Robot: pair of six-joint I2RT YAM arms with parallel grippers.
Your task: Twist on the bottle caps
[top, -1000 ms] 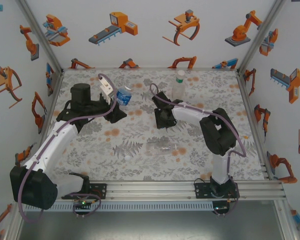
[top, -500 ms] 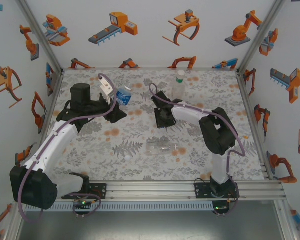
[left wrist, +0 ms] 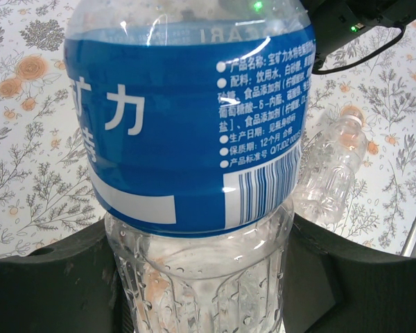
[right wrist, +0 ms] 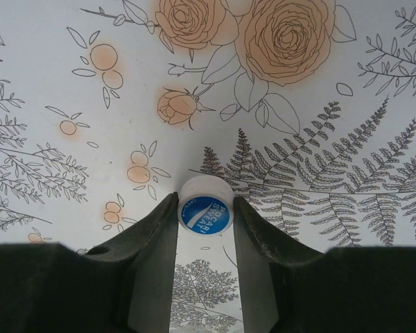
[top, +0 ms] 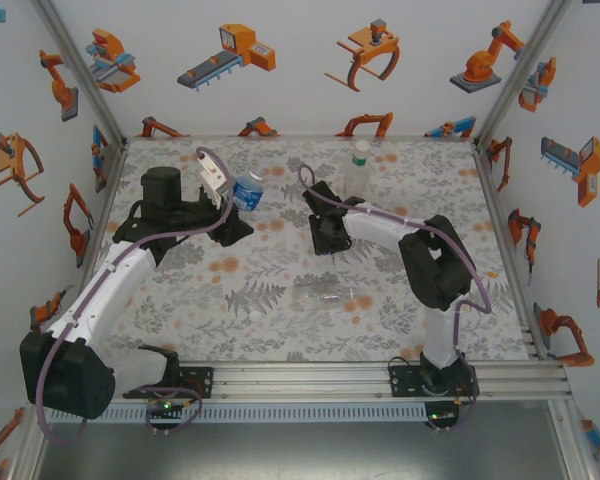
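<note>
A: Right side status?
B: My right gripper (right wrist: 205, 202) has both fingers (right wrist: 151, 239) pressed against the cap (right wrist: 206, 212), one on each side of its rim, right at the tips. The cap sits flat on the table (right wrist: 347, 41) with its blue logo up.
A: How will it handle?
B: My guess is almost weightless, stiff plastic, with a smooth rim that could be slippery. The rim is the only place to hold it, and I'm on it. The bite is shallow, so it may pop out or tilt. It needs to stay level for the thread.
A: Where on the table?
B: Around the middle, slightly toward the far edge.
A: Left side?
B: My left gripper (left wrist: 200, 263) is clamped on the lower ribbed body of the blue-label bottle (left wrist: 194, 139). The bottle is tilted, toward the far-left corner, well apart from the cap. Its thin clear wall probably dents, so a low grip looks right.
A: The other bottles?
B: The green-white bottle (top: 357, 172) is upright near the far edge. The clear bottle (top: 325, 293) lies on its side nearer the near edge.
</note>
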